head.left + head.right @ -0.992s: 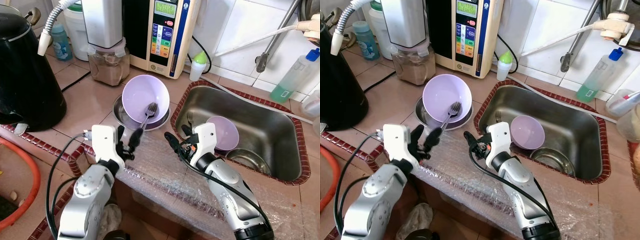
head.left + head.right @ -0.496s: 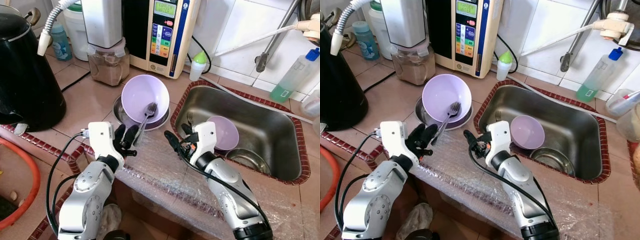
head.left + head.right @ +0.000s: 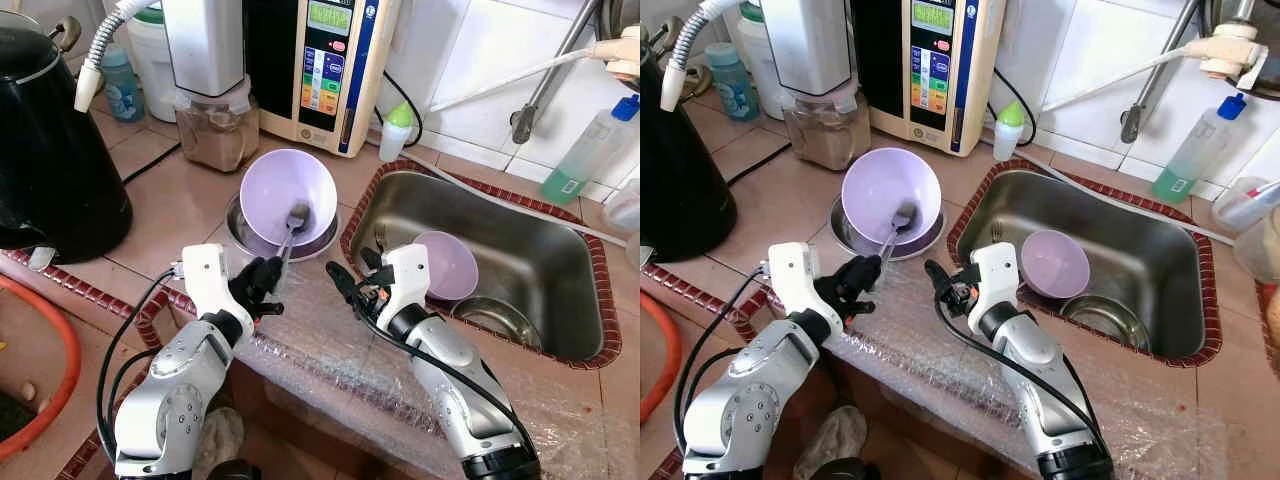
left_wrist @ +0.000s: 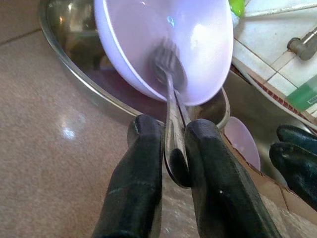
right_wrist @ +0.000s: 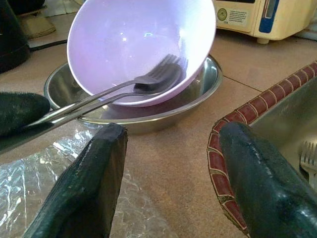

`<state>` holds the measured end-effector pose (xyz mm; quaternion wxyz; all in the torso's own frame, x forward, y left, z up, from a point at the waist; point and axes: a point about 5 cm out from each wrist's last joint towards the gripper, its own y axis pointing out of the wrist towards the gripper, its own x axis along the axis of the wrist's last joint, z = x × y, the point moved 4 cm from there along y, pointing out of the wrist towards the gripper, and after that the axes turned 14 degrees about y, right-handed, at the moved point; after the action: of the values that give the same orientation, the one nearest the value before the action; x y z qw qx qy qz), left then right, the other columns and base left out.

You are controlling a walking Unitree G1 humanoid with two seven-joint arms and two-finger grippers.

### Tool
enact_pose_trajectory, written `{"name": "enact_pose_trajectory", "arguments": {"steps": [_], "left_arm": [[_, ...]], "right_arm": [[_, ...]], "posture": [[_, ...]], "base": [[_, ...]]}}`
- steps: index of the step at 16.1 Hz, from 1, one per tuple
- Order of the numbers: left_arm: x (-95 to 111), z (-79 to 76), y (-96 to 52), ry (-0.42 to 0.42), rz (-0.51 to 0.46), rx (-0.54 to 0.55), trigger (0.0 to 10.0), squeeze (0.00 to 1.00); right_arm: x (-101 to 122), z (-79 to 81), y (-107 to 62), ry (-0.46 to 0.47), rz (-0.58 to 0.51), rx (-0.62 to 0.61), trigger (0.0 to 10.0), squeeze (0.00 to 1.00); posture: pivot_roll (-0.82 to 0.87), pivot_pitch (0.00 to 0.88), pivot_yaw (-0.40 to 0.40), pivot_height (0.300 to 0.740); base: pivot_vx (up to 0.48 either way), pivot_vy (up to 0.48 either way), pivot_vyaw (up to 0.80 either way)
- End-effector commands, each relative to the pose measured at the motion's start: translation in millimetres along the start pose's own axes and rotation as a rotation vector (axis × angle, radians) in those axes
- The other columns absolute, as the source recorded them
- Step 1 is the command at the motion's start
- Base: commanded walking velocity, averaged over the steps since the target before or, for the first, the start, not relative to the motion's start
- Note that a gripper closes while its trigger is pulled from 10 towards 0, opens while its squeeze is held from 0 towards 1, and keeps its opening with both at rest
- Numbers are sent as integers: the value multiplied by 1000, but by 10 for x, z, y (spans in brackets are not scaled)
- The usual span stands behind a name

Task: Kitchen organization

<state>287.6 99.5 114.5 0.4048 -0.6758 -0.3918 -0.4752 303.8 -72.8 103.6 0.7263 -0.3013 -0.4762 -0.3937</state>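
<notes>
The left gripper (image 4: pixel 173 148) pinches the handle of a fork (image 4: pixel 171 94) between its two black fingers, the tines resting inside a tilted lilac bowl (image 3: pixel 288 192) that sits in a shallow steel dish (image 5: pixel 195 99) on the tiled counter (image 3: pixel 175 200), just left of the sink (image 3: pixel 520 250). The right gripper (image 3: pixel 345 285) hovers beside it with its fingers spread apart, over bubble wrap (image 3: pixel 320 330) at the counter's front edge. A second lilac bowl (image 3: pixel 452 262) and another fork (image 3: pixel 380 236) lie in the sink.
</notes>
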Motion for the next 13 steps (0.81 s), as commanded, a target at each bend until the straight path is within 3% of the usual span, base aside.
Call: {"name": "enact_pose_trajectory", "arguments": {"steps": [1, 13], "left_arm": [[60, -45, 6, 3, -8, -11, 0, 0], [153, -7, 38, -37, -30, 5, 0, 0]], "right_arm": [[25, -44, 6, -9, -4, -11, 10000, 0], [29, -70, 25, -11, -12, -21, 10000, 0]], "posture": [[50, 0, -45, 740], [49, 0, -40, 740]], "base": [[0, 0, 0], [0, 0, 0]]}}
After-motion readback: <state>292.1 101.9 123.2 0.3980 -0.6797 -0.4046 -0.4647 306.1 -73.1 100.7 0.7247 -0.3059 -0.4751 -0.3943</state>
